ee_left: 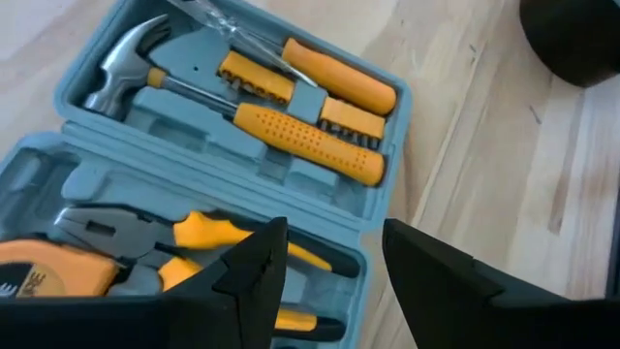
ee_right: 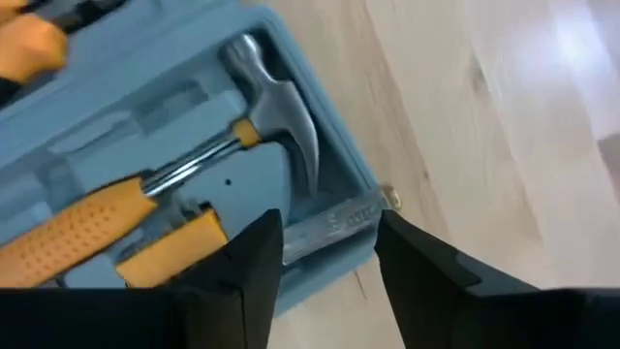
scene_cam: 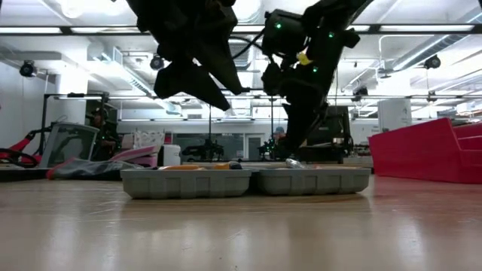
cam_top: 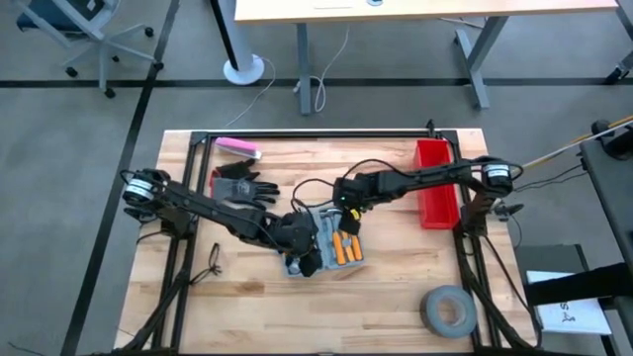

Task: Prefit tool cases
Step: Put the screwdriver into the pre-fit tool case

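Observation:
The grey-blue tool case [cam_top: 331,247] lies open and flat on the wooden table, both halves [scene_cam: 248,181] side by side. A hammer [ee_left: 126,68], yellow-handled screwdrivers [ee_left: 310,145], pliers [ee_left: 126,233] and a tape measure sit in its slots. My left gripper [ee_left: 334,233] hovers open above the pliers half, near that half's edge, with nothing between its fingers. My right gripper [ee_right: 327,221] stands open over the case's corner by the hammer head [ee_right: 281,97]. A clear-handled screwdriver lies on the case's rim between its fingers. My right gripper slants down at the case's corner by the hammer head. The screwdriver's clear handle lies across the gap between its two fingers, resting on the rim. Whether the fingers touch the handle, I cannot tell.
A red bin [cam_top: 435,183] stands at the table's right edge and a grey tape roll [cam_top: 448,309] lies at the near right. Black gloves [cam_top: 242,186] and a pink object [cam_top: 237,148] lie at the far left. Bare wood shows along the near edge.

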You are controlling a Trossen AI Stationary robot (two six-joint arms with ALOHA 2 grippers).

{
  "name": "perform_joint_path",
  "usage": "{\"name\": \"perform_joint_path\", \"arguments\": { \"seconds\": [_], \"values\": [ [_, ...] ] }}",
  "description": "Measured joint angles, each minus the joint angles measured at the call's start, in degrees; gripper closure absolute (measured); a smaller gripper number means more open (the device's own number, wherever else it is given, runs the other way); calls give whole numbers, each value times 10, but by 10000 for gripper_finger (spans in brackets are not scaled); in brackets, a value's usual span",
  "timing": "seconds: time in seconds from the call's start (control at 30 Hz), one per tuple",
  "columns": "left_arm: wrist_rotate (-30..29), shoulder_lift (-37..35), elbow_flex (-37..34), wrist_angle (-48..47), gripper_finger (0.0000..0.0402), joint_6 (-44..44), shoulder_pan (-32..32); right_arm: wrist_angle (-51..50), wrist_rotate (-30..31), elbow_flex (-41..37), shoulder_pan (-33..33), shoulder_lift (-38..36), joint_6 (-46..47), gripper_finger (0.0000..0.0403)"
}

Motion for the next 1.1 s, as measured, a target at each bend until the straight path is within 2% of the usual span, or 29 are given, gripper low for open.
{"name": "perform_joint_path", "arguments": {
  "seconds": [0.33, 0.67, 0.87, 1.1],
  "values": [
    [-50, -24, 0, -57, 231, -6, -37, -5, 10, -4, 3, 30, 95, 227],
    [-83, -71, 0, -68, 229, -9, -65, 9, 15, -4, 1, 42, 99, 235],
    [-89, -77, 0, -72, 232, -9, -66, 11, 25, -4, 2, 49, 85, 276],
    [-89, -77, 0, -72, 227, -10, -66, 7, 33, -4, 2, 49, 58, 360]
  ]
}}
